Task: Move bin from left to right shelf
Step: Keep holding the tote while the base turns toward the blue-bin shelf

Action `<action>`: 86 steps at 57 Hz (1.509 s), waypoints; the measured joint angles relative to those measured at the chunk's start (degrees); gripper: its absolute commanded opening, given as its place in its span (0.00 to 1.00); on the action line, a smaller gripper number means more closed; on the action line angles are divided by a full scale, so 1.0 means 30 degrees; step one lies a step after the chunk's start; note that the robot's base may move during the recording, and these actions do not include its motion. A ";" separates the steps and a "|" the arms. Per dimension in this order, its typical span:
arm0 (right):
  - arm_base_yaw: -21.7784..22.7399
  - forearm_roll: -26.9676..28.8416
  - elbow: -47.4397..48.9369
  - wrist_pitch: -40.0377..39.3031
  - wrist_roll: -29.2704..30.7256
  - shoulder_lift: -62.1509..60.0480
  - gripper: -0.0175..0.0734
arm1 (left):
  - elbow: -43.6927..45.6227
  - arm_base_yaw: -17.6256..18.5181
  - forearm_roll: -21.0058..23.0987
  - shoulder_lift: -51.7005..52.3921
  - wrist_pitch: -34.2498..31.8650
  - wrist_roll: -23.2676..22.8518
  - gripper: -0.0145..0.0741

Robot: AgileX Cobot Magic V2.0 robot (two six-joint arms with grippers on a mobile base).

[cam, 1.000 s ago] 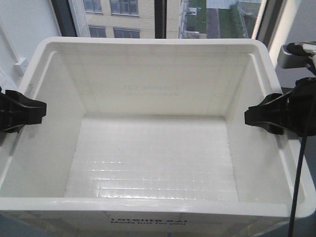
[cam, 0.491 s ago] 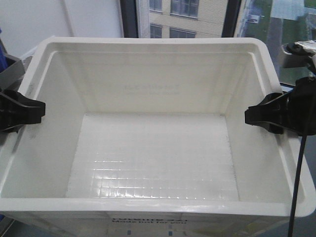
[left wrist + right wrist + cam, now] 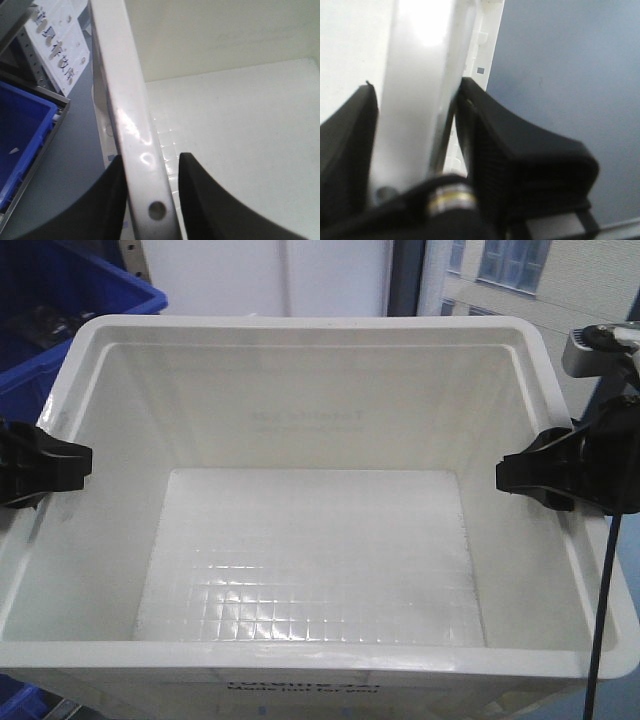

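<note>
The white bin [image 3: 300, 328] fills the front view, empty and held off the ground by both arms. My left gripper [image 3: 50, 465] is shut on its left rim and my right gripper [image 3: 530, 472] on its right rim. The left wrist view shows the black fingers either side of the glossy bin rim [image 3: 132, 125], with the left gripper [image 3: 150, 165] clamping it. In the blurred right wrist view the right gripper [image 3: 417, 115] straddles the bin rim [image 3: 420, 60]. A rack of dark blue bins [image 3: 60, 310] shows at the upper left; I cannot tell whether it is the right shelf.
A blue bin [image 3: 20, 130] sits in a grey metal frame [image 3: 45, 95] just left of the white bin, with a printed sheet [image 3: 57, 45] behind. A window [image 3: 530, 280] lies at the far right. A black cable [image 3: 605, 610] hangs by the right arm.
The background has slid to the right behind the bin: the windows moved from centre to far right and blue bins came into view at the left. Both grips on the bin are unchanged.
</note>
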State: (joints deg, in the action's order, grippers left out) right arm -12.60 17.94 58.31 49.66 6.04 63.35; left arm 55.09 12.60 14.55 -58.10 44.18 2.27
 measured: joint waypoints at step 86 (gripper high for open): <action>0.0000 0.0000 0.0000 -0.0008 -0.0004 0.0000 0.19 | 0.0000 0.0000 -0.0017 0.0000 0.0018 0.0000 0.16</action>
State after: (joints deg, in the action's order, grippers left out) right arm -12.60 17.94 58.31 49.64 6.02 63.35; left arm 55.09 12.60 14.49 -58.10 44.23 2.27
